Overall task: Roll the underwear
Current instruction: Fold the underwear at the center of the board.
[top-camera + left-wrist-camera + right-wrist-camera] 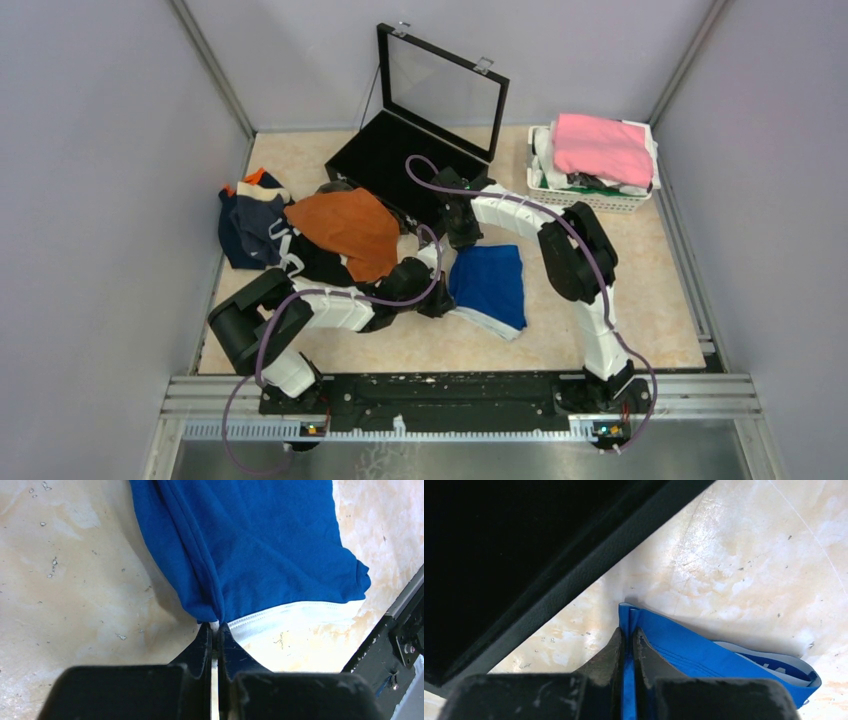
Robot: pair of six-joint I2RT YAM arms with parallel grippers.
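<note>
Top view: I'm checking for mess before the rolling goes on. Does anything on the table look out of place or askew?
Only the spare underwear heap at the left: crumpled and overlapping, the rust-orange pair draped on top. The blue pair lies flat, pinched by left gripper and right gripper.

Two hands (215, 625) (629, 630), one case (368, 160), one basket (592, 201)

Soft, even overhead light, fairly bright. Top cam sharp throughout, colours clean. Wrist cams: left gripper (214, 626) & right gripper (628, 630) near lens, dark, soft-focus. On table (75, 580), blue underwear (250, 540) casts soft shadow to its left. Inside of black case (499, 555) pure black, detail lost.
</note>
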